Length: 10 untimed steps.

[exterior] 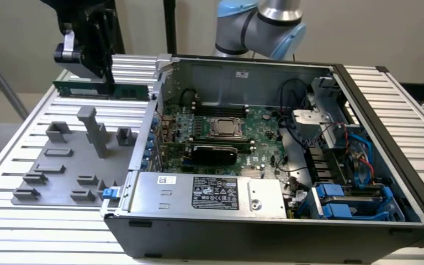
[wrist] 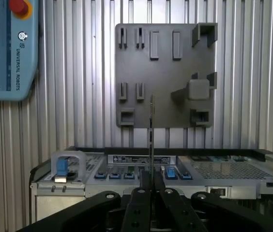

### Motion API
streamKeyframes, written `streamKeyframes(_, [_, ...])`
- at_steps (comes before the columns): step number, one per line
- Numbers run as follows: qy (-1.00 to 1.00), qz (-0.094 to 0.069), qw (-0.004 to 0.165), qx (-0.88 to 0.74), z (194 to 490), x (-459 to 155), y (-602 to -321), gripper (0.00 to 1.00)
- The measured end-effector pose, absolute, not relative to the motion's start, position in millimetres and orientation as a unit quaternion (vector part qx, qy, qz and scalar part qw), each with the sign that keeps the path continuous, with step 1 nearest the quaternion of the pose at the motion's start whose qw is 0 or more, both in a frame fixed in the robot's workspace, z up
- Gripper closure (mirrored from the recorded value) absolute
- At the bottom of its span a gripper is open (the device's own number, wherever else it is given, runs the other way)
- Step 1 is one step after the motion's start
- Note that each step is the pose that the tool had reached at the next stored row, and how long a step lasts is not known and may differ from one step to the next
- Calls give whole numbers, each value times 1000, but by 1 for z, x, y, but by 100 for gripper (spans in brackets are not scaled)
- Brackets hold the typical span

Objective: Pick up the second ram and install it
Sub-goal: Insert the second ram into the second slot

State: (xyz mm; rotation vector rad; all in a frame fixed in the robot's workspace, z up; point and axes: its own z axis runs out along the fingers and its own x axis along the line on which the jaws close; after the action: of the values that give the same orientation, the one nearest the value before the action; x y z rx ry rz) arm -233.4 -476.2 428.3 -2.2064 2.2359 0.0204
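Black gripper (wrist: 151, 188) clamps, apparently mid-length, the long thin green circuit-board stick (exterior: 131, 91): light, stiff, fragile, best held by its flat faces.

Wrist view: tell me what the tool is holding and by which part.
The tool holds the second ram, pinched across its two flat faces near mid-length, gripped from its upper long edge.
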Motion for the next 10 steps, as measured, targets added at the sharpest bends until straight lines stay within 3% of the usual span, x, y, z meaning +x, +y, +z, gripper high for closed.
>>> streamKeyframes(10, [712,7,0,-702,428,-191,-470,100])
